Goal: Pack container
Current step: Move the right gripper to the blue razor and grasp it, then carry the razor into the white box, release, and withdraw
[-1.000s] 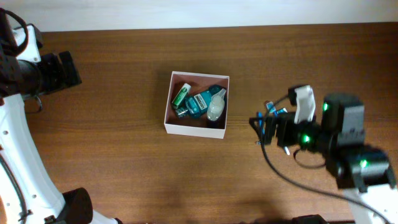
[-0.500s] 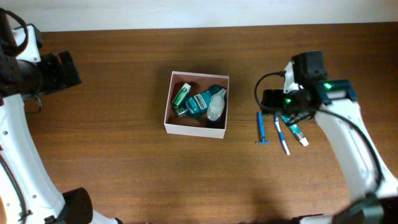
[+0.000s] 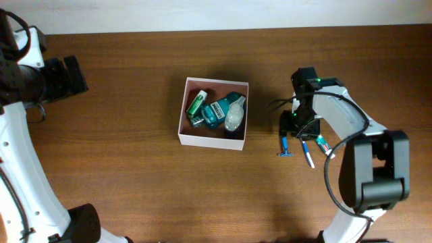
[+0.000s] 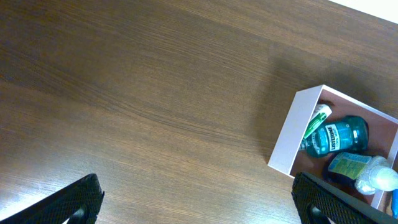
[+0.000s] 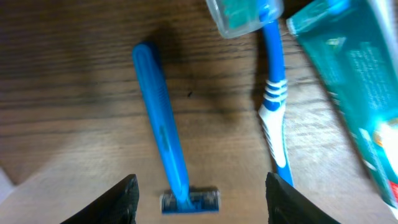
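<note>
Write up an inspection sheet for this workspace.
Surface: brown wooden table, no spills seen.
Job's things: container open, holding a green-white tube, teal mouthwash bottle and pale bottle; blue razor, toothbrush and toothpaste tube lie outside on the table.
Clutter: nothing seen.
Tools: right tool open, low over the razor's handle; left tool open over bare wood.
Cables: black cable loops off the right arm.
Surroundings: pale strip beyond the table's far edge.

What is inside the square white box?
A green-and-white tube, a teal mouthwash bottle and a whitish bottle lie in the square white box. Anything beneath them is hidden.
</note>
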